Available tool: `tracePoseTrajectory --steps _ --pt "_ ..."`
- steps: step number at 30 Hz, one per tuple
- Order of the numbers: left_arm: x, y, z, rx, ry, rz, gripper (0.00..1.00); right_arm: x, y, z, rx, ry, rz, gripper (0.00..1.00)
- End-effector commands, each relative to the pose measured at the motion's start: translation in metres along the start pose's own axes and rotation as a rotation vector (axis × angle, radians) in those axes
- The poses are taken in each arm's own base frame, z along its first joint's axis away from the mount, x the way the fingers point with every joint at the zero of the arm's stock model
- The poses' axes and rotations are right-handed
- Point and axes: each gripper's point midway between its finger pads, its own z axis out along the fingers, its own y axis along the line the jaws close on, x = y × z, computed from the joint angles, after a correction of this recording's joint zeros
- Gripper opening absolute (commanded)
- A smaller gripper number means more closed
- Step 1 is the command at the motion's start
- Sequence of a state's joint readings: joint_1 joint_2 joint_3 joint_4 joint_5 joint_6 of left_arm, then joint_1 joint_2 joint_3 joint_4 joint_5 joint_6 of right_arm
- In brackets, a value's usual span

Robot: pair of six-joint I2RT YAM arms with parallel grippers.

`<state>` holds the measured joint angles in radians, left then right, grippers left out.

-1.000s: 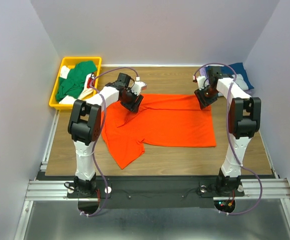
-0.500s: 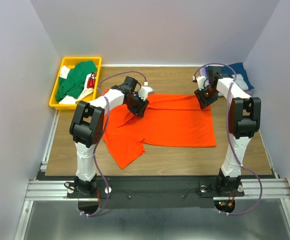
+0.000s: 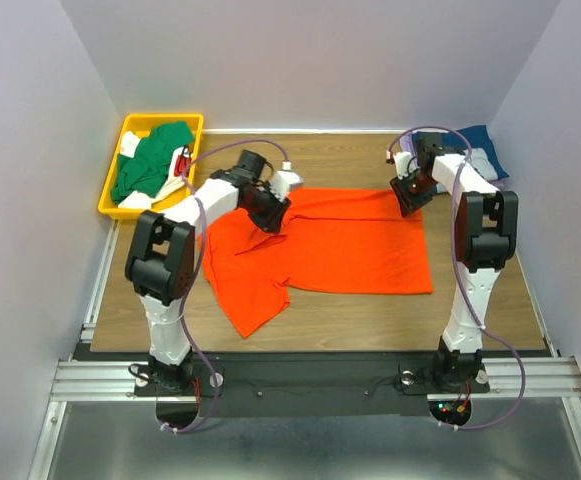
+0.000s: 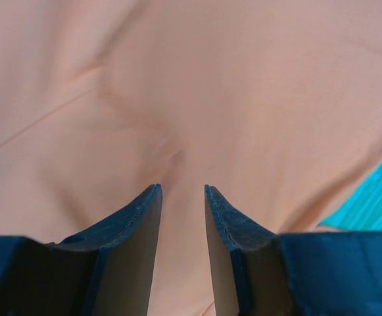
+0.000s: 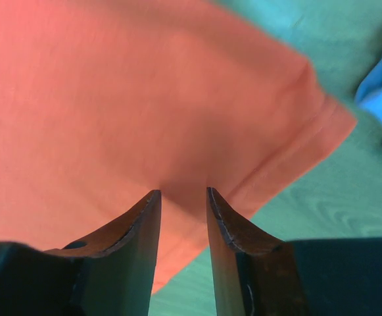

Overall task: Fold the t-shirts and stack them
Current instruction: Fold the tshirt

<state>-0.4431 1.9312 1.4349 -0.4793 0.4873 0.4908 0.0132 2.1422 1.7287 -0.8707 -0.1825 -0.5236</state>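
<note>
The orange shirt (image 3: 350, 250) lies spread at the centre of the surface (image 3: 340, 160). The left end effector (image 3: 273, 217) is just above the shirt's upper-left part, its fingers narrowly apart over puckered cloth; whether it grips cannot be told. The right end effector (image 3: 407, 200), slightly open, sits at the shirt's upper-right corner.

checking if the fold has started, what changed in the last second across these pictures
The left tool rose a little above the orange t-shirt, over its far-left part, and that arm's elbow swung left. No grip was visibly taken or released. The right tool, at the far-right corner, and the shirt's lay stayed put.
</note>
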Motion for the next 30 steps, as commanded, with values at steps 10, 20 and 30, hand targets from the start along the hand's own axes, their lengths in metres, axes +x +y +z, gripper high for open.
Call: tracePoseTrajectory --steps 10,20,30 --pt "0.039 0.097 -0.049 -0.226 -0.037 -0.162 0.44 0.008 -0.004 0.032 -0.021 0.05 0.088 0.37" --pt "0.069 0.104 -0.027 -0.262 0.02 -0.257 0.44 -0.016 -0.037 0.062 0.059 0.045 0.108 0.37" --pt "-0.005 0.067 -0.101 -0.148 -0.166 0.02 0.59 -0.03 -0.006 -0.03 0.008 -0.113 -0.039 0.73"
